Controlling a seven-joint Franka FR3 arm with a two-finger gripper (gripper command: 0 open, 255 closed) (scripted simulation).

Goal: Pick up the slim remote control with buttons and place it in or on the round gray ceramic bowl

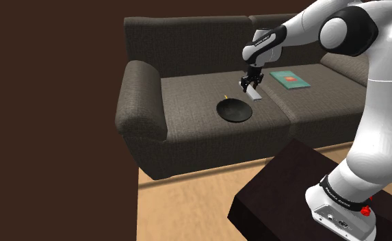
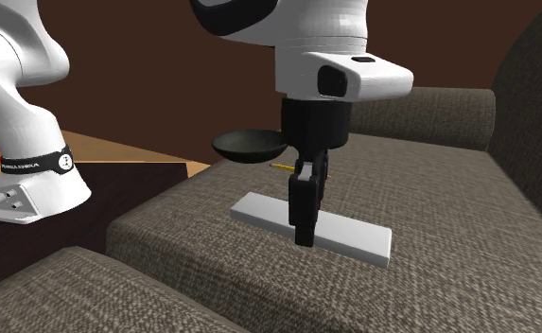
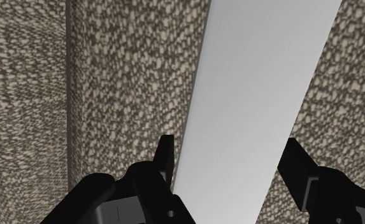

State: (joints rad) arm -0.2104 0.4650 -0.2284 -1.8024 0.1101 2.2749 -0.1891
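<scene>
Right at the front of the shoulder view sits the dark stand (image 1: 283,185), with the white arm (image 1: 386,103) rising from it and reaching up to that view's left over a pale wood-coloured floor (image 1: 187,205). Beyond the floor is a dark grey-brown sofa (image 1: 187,137). On its seat, nearest the front edge, lies the bowl (image 1: 234,110), drawn dark, almost black, and upright. Just behind the bowl is a small yellow thing (image 1: 226,96), too small to name. A little farther back and to the view's right, close to the seam between the two seat cushions, lies the remote (image 1: 258,96), a plain white slab flat on the fabric, near the bowl but apart from it. No buttons can be made out on it. The gripper (image 1: 249,85) points down over the remote. In the second exterior view its tips reach down to the slab about mid-length. In the wrist view the fingers (image 3: 165,159) are spread and straddle the remote across its width. One tip is right at the slab's edge; the other stands a little clear of it, so nothing is pinched. Farther along the seat lies a teal book (image 1: 289,79), then the backrest, then a dark brown wall (image 1: 50,103).
</scene>
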